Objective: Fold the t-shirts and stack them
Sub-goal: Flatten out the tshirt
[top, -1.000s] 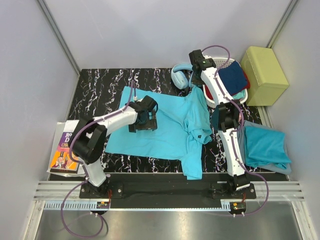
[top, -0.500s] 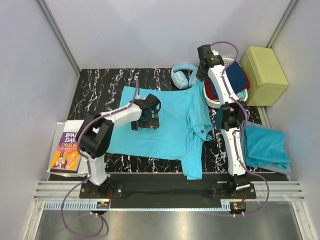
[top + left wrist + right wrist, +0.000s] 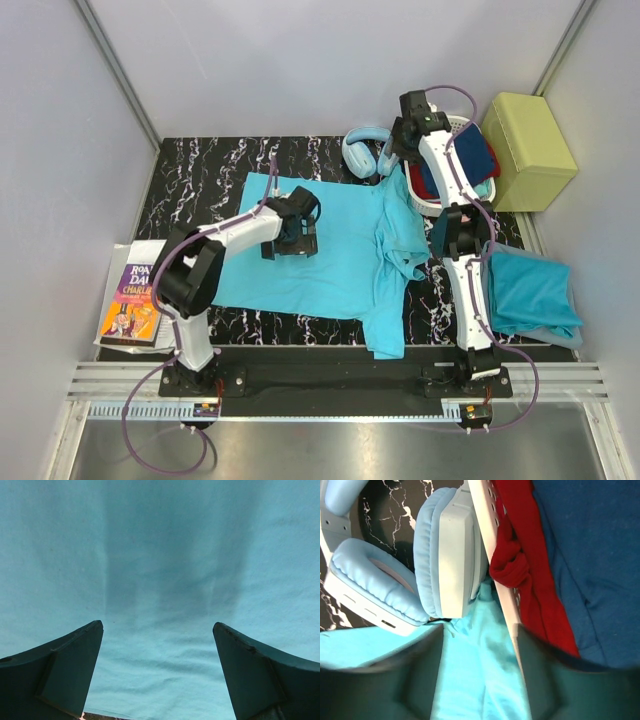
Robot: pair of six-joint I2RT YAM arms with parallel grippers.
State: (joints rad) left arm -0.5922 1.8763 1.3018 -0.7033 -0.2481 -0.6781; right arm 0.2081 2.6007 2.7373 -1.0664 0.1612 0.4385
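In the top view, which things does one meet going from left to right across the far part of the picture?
pale blue headphones → white laundry basket → yellow-green box

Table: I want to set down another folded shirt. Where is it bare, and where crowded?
The table is bare at its far-left corner, left of the spread shirt and beyond the book, and in a thin strip along the near edge. The right side is crowded: headphones, basket, folded pile.
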